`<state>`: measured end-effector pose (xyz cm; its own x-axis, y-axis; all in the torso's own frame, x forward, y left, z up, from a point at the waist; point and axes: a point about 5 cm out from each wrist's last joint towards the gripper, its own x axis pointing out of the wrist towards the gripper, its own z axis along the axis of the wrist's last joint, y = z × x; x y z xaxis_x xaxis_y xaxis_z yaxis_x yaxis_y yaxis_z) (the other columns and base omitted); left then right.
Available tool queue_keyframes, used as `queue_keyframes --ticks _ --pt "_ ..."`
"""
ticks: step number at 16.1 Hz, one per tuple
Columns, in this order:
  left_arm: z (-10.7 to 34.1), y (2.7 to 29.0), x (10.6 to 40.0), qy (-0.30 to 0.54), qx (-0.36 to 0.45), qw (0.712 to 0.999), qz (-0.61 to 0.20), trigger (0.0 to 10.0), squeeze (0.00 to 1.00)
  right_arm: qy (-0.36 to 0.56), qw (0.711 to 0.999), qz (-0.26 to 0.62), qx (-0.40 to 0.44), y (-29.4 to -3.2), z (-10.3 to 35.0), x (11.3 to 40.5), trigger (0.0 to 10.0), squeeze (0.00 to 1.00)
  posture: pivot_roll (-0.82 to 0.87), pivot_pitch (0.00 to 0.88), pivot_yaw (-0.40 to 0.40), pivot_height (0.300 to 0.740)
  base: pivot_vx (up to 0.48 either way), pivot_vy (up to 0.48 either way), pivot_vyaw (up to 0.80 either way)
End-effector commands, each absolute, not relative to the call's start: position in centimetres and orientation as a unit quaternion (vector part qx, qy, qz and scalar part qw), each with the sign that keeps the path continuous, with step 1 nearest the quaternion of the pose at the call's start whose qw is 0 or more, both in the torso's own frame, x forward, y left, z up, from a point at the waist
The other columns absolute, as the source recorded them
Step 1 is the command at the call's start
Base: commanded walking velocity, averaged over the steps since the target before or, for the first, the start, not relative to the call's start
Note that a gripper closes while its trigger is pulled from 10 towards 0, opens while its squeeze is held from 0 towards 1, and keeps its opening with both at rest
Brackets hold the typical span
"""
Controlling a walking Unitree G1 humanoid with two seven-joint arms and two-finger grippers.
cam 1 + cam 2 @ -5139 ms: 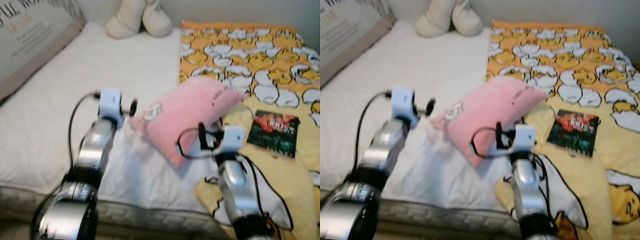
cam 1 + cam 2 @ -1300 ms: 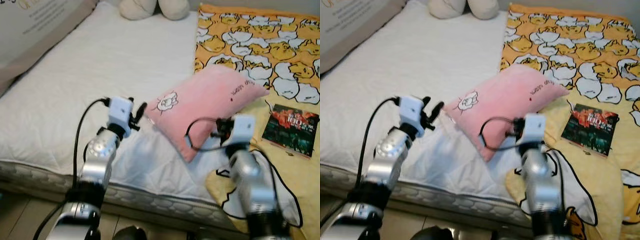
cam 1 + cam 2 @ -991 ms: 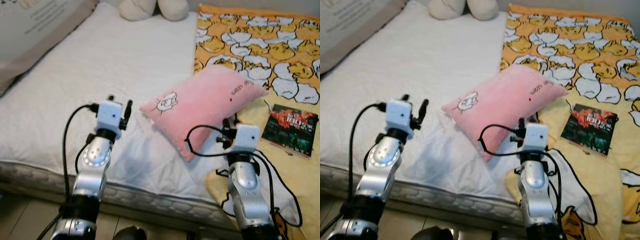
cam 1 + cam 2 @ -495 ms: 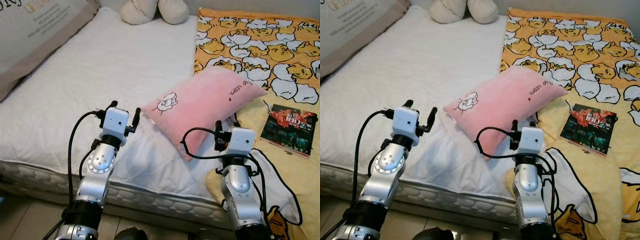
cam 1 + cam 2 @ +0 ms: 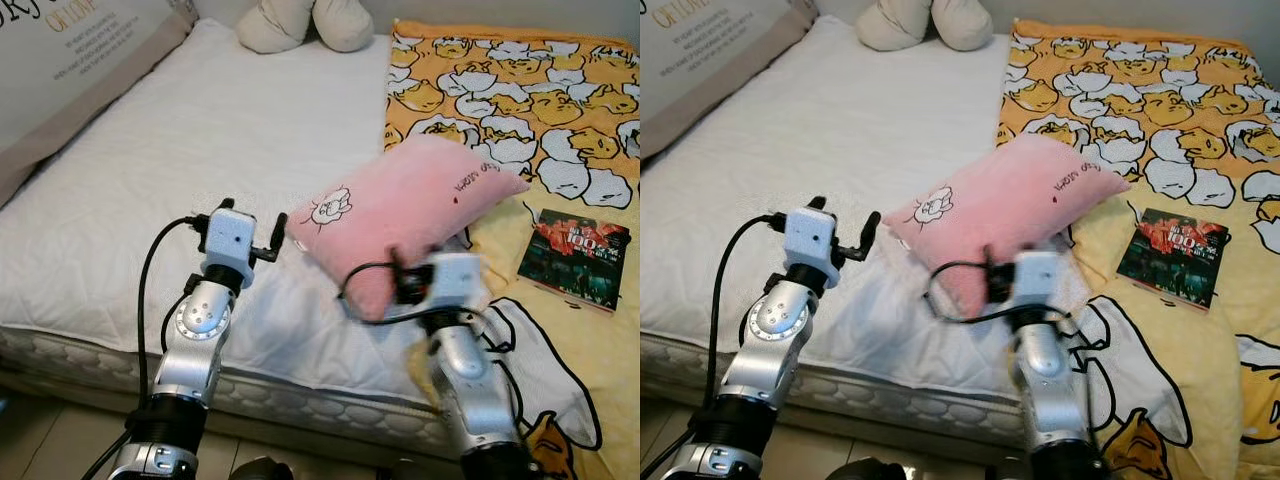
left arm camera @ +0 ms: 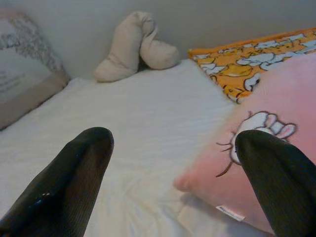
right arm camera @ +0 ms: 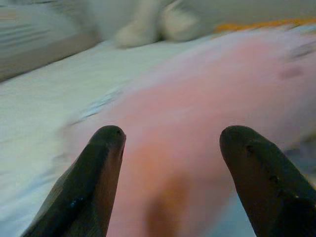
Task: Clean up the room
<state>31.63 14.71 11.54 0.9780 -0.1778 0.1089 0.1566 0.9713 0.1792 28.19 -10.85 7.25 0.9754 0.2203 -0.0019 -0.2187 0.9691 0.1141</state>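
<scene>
I am reaching for the pink pillow [image 5: 410, 215] with both arms, which I judge to be the step in hand: getting hold of it so it can be put where it belongs on the bed [image 5: 150, 190]. My left gripper [image 5: 247, 232] is hovering with its fingers spread wide, and the pillow's printed corner is lying just beside my inner finger [image 6: 279, 182], not yet between the two. My right gripper [image 7: 170, 182] is also standing open, blurred in the head views, and the pillow's pink flank is lying straight ahead of it, close up and spanning the gap between my fingers. The pillow itself is lying tilted, its near end on the white mattress and its far end up on the yellow patterned blanket [image 5: 520, 90]. A book [image 5: 575, 258] is lying beyond my right arm on the blanket, well apart from the pillow. Next, I think, I need to push both grippers forward until soft fabric is sitting between the fingers, then close on it; the stuffing will give, so a deep bite looks safer than a pinch at the edge.
</scene>
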Motion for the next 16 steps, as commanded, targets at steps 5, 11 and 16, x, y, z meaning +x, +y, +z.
queue_keyframes --ticks 5,11,16 --pt "12.4 16.5 32.4 -0.057 0.083 0.993 -0.058 10.0 0.0 0.109 0.989 0.09 0.035 -10.6 4.6 29.6 10.0 0.0 -0.06 0.012 0.071 0.74 0.0 0.0 0.0" --pt "12.4 15.1 31.4 -0.054 0.088 0.987 -0.125 10.0 0.0 0.127 0.991 0.025 -0.019 -10.8 4.2 31.3 10.0 0.0 -0.03 0.017 0.068 0.74 0.0 0.0 0.0" --pt "10.1 11.5 27.2 0.01 0.046 0.95 -0.308 10.0 0.0 0.073 0.995 -0.049 -0.036 -12.8 6.2 31.7 10.0 0.0 -0.01 0.033 0.053 0.74 0.0 0.0 0.0"
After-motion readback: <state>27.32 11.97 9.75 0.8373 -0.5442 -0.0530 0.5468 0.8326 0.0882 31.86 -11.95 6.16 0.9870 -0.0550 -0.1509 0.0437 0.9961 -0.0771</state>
